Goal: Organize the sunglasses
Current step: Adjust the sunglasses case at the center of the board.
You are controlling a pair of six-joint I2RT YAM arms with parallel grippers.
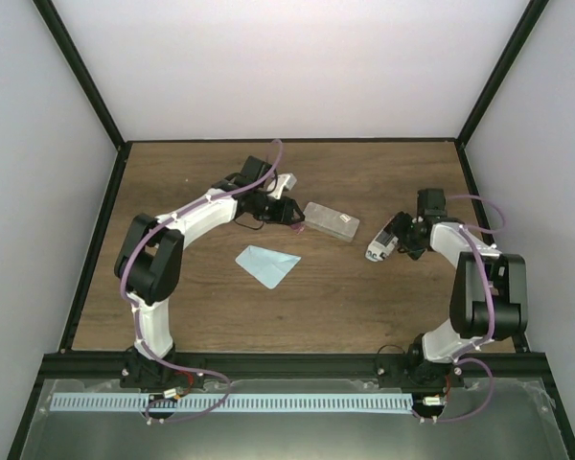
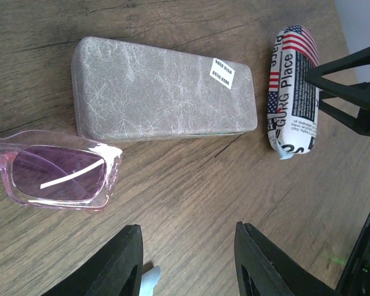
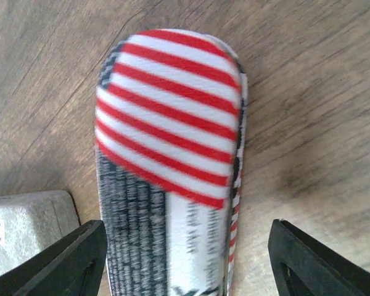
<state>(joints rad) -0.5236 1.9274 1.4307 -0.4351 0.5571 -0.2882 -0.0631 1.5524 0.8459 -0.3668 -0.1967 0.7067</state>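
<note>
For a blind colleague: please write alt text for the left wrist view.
A grey case lies on a wooden table, with pink sunglasses at its lower left and a flag-printed case on its right. The left gripper stands open at the bottom.

the sunglasses have purple lenses in a clear pink frame. the grey case is mottled; the striped case shows red and white bands above black newsprint.
</note>
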